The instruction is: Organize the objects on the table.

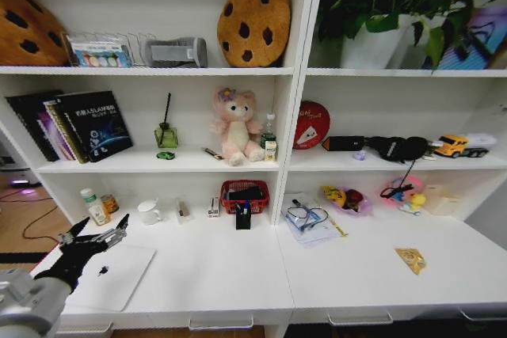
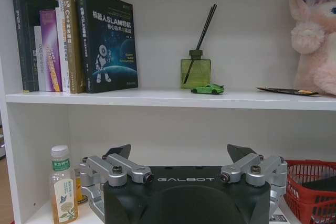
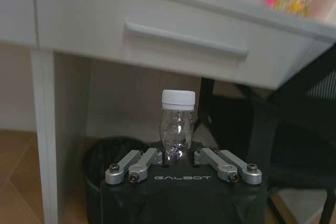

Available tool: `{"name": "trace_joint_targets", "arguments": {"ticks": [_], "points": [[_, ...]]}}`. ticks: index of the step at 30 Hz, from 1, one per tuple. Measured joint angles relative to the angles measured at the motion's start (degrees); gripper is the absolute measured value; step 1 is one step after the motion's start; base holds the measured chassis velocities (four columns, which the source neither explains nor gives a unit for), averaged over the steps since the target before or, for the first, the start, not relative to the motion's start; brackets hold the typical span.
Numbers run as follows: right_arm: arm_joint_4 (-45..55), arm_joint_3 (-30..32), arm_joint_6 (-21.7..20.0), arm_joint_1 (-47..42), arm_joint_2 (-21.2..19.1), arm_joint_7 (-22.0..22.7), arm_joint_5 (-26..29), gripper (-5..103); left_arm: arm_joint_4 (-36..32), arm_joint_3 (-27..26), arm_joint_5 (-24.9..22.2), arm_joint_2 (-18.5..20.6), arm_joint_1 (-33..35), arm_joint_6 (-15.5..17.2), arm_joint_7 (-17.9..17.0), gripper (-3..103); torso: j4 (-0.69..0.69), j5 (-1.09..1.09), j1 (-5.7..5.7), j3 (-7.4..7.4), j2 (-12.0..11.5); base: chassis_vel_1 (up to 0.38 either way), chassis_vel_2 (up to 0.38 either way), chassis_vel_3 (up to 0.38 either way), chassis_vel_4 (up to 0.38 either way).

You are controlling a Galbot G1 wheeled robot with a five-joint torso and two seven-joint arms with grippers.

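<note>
White table (image 1: 238, 275) edge, closed laptop (image 1: 119, 275) beneath spread left gripper (image 1: 99, 237).

bare white table (image 1: 214, 271) mid-front, red mesh basket (image 1: 244, 193) and white mug (image 1: 148, 211) crowding the back

Laptop (image 1: 111, 276) at desk's (image 1: 238, 275) left end, toy car (image 2: 208, 89) on shelf above.

"GALBOT" is printed on both hands; a book (image 2: 107, 38) reads "SLAM".
</note>
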Motion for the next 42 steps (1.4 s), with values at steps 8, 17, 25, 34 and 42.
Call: {"name": "trace_joint_targets", "arguments": {"ticks": [8, 17, 25, 34, 42], "points": [[-12.49, -2.03, -21.07, 17.08, -2.12, -5.19, 13.03, 21, 0.00, 0.00, 0.00, 0.00, 0.00, 0.00, -0.01, 100, 0.02, -0.04, 0.01, 0.01, -0.01, 0.000, 0.000, 0.000, 0.000], [-16.12, -3.13, -45.51, 32.56, -2.66, -7.43, 25.09, 21, 0.00, 0.00, 0.00, 0.00, 0.00, 0.00, -0.01, 100, 0.01, 0.00, 0.02, 0.01, -0.01, 0.000, 0.000, 0.000, 0.000], [-31.87, -3.80, -34.11, 45.99, -1.91, -9.24, 10.29, 21, 0.00, 0.00, 0.00, 0.00, 0.00, 0.00, -0.01, 100, 0.01, -0.02, 0.02, 0.01, -0.01, 0.000, 0.000, 0.000, 0.000], [-49.72, -3.88, -15.15, 55.95, 1.87, -5.49, -1.03, 21, 0.00, 0.00, 0.00, 0.00, 0.00, 0.00, -0.01, 100, 0.01, -0.01, 0.02, 0.00, -0.01, 0.000, 0.000, 0.000, 0.000], [-53.14, -3.77, -11.22, 58.40, 3.43, -5.78, -2.89, 40, 0.00, 0.00, 0.00, 0.00, 0.00, 0.00, -0.01, 100, 0.00, -0.01, 0.02, 0.00, -0.01, 0.000, 0.000, 0.000, 0.000]]}}
